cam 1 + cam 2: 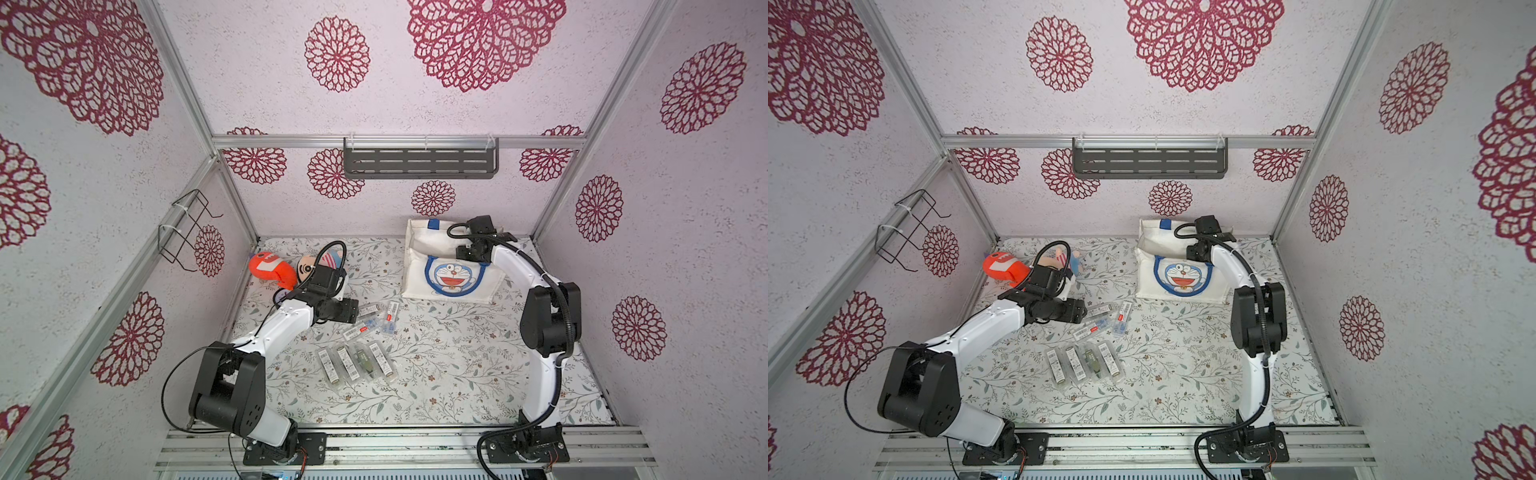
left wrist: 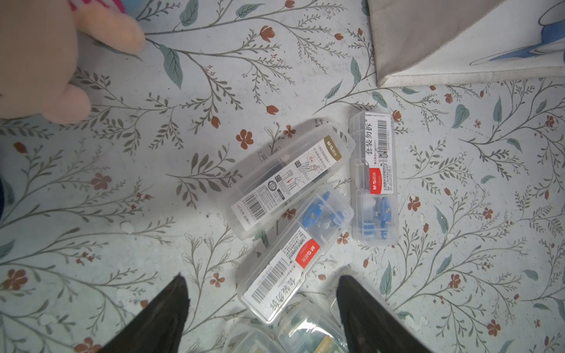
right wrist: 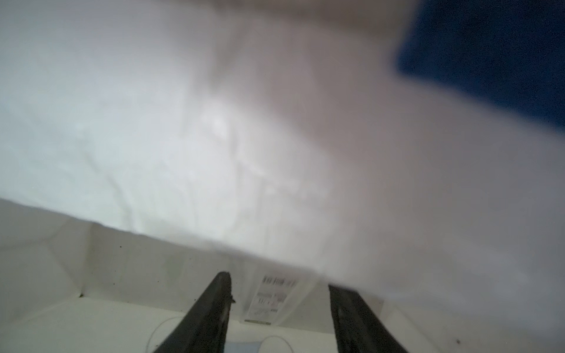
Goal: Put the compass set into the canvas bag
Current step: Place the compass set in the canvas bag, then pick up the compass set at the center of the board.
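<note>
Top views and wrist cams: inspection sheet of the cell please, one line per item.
Surface: floral tablecloth, flat, nothing spilled seen.
Job's things: canvas bag at back right, mouth open, one labelled case inside; three loose compass set cases and a row of four cases on the cloth.
Clutter: orange plush and striped plush doll, back left.
Grippers: left gripper open above the loose cases; right gripper open inside the bag.
Cables: black cable loops off the left arm's base; conduit runs along the right arm.
Surroundings: slotted shelf on the back wall, wire rack on the side wall.
</note>
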{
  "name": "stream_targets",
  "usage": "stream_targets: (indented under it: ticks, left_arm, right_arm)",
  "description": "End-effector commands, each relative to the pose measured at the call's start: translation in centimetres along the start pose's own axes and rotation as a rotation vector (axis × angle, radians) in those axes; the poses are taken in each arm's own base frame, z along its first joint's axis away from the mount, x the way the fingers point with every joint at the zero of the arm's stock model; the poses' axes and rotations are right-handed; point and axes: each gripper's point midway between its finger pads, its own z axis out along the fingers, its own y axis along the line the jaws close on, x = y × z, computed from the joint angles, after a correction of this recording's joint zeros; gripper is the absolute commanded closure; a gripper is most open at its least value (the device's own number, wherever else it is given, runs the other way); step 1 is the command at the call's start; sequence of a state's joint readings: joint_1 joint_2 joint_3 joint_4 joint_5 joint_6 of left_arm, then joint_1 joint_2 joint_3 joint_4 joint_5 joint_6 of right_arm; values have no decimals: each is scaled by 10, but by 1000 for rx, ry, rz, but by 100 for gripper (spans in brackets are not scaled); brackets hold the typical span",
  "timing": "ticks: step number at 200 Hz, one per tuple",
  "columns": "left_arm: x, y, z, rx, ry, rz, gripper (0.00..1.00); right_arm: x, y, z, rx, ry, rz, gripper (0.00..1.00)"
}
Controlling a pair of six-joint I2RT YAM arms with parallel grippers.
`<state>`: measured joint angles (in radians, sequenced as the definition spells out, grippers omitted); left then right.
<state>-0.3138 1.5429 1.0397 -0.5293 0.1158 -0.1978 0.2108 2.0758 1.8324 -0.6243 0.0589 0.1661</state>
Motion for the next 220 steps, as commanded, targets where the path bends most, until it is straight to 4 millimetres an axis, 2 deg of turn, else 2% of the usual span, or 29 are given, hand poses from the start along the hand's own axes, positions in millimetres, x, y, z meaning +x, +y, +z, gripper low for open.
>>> stream_targets:
  ticks: [1,25,66,82,106,150,194,214,216,220]
  left_arm:
    - [-1,-8,5,50,39,121,19]
    - [-8,-8,5,42,43,212,20]
    - [-5,12,15,-56,152,331,20]
    - [-5,17,23,-72,182,359,20]
    - [-8,13,32,-57,190,405,20]
    - [-14,5,50,-52,208,500,20]
    - [-3,4,67,-65,297,562,19]
    - [-6,-1,69,-55,299,577,19]
    - [1,1,77,-51,327,577,19]
    - [3,1,80,-53,338,578,19]
  right_arm:
    - [-31,3,-57,-28,-130,10,41]
    - [-41,8,-89,-73,-203,23,34]
    - [-48,9,-149,-115,-331,34,32]
    - [-46,12,-172,-151,-378,37,31]
    - [-36,23,-198,-232,-430,33,30]
    - [-13,33,-218,-312,-454,21,29]
    - [-1,30,-221,-301,-446,17,28]
    - [1,31,-220,-310,-445,15,28]
    - [1,32,-220,-312,-444,15,28]
    - [1,32,-221,-315,-444,15,28]
